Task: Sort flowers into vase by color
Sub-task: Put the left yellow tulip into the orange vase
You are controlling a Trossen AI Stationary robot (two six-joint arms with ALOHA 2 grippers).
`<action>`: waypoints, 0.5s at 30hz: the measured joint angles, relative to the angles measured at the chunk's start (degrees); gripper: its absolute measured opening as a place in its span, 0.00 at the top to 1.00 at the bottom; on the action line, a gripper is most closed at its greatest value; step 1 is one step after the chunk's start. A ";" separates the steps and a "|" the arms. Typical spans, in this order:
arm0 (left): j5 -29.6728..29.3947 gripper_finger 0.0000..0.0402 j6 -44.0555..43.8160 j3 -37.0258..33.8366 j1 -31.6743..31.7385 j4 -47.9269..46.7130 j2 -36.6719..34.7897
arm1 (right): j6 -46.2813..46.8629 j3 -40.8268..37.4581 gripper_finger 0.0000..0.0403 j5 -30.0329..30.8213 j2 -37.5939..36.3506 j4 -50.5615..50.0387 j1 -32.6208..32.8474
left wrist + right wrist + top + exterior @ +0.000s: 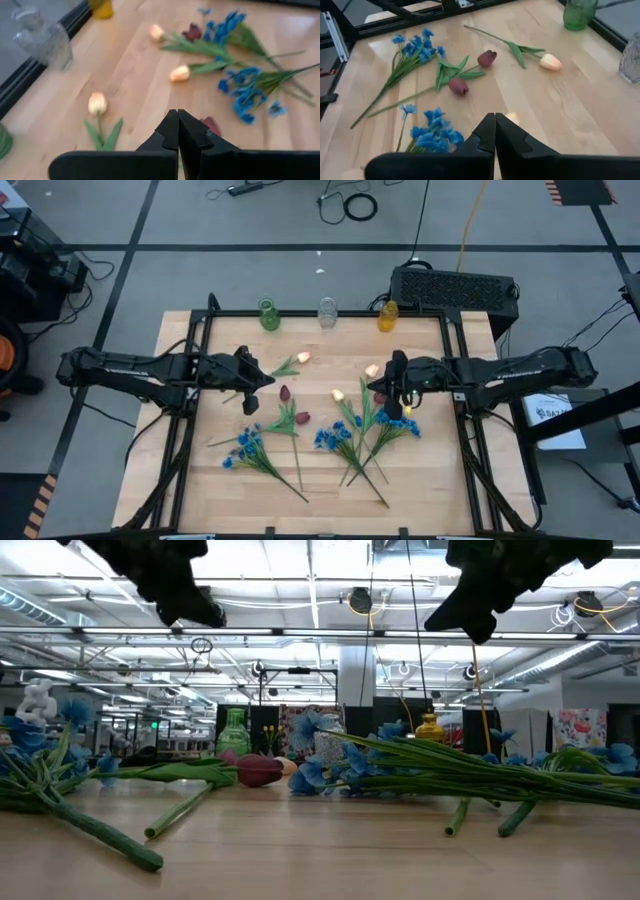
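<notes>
Long-stemmed flowers lie flat and scattered on the wooden table. There are cream tulips, dark red tulips and blue bunches. At the far edge stand a green vase, a clear vase and a yellow vase. My left gripper hovers shut above the table's left half, near a dark red tulip. My right gripper hovers shut over the right half, with a cream tulip just beyond its tips. Both hang well above the flowers in the low view.
A black metal frame runs along the table's edges. A black box sits behind the far right corner. Bare wood lies between the vases and the flowers and along the near edge.
</notes>
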 joint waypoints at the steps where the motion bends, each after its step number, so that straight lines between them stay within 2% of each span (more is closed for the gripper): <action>1: -0.30 1.00 0.00 -0.48 0.00 -0.43 0.02 | 0.02 0.00 1.00 0.00 0.36 0.79 0.00; 5: -1.46 1.00 -0.41 -0.65 0.02 -2.29 0.02 | 0.18 0.02 1.00 -0.01 1.32 2.43 0.00; 9: -2.56 1.00 -4.42 -0.63 0.02 -2.54 0.01 | 1.83 0.02 1.00 -0.09 1.35 2.54 0.09; 15: -12.76 1.00 -2.15 -0.11 0.07 -2.52 -0.02 | -0.48 0.02 1.00 -0.09 1.33 2.44 0.09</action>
